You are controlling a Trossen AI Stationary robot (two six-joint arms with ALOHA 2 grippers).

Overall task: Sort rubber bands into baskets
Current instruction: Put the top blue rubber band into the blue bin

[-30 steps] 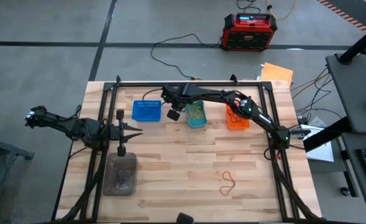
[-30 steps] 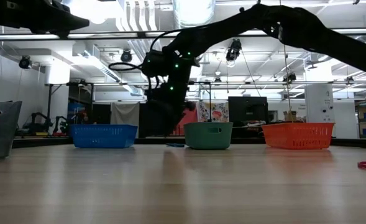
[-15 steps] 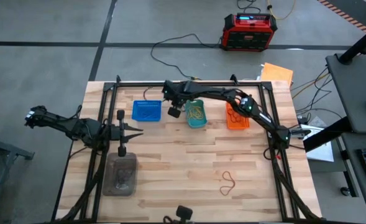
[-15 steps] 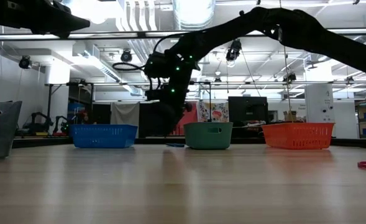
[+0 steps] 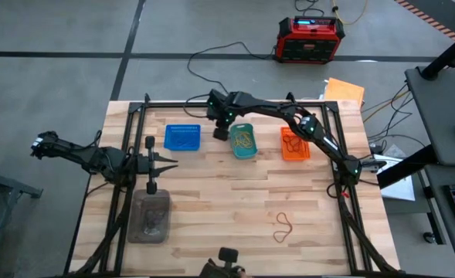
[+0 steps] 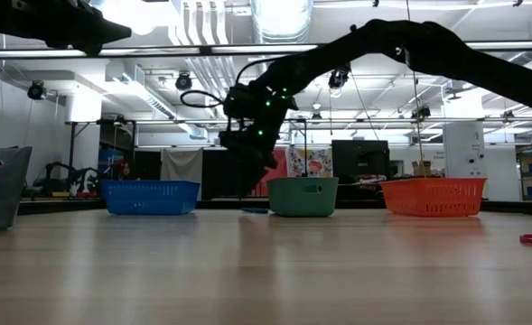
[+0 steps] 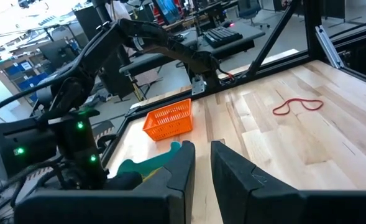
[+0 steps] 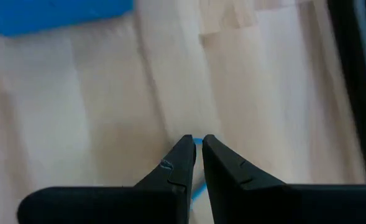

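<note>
Sorted: bands already lie in the teal basket (image 5: 243, 141), orange basket (image 5: 294, 144) and blue basket (image 5: 182, 137), upper centre of the frame.
Left: red rubber band (image 5: 283, 226) lies loose at lower right.
Right gripper (image 8: 196, 151): between blue and teal baskets, nearly closed, pinching a blue rubber band (image 8: 197, 180).
Left gripper (image 7: 202, 163): narrow, empty, frame left.

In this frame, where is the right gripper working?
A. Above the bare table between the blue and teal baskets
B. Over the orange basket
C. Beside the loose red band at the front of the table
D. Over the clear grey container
A. In the high view the right gripper hangs over the strip of table between the blue basket and the teal basket, with its fingers nearly together in its own wrist view.
</note>
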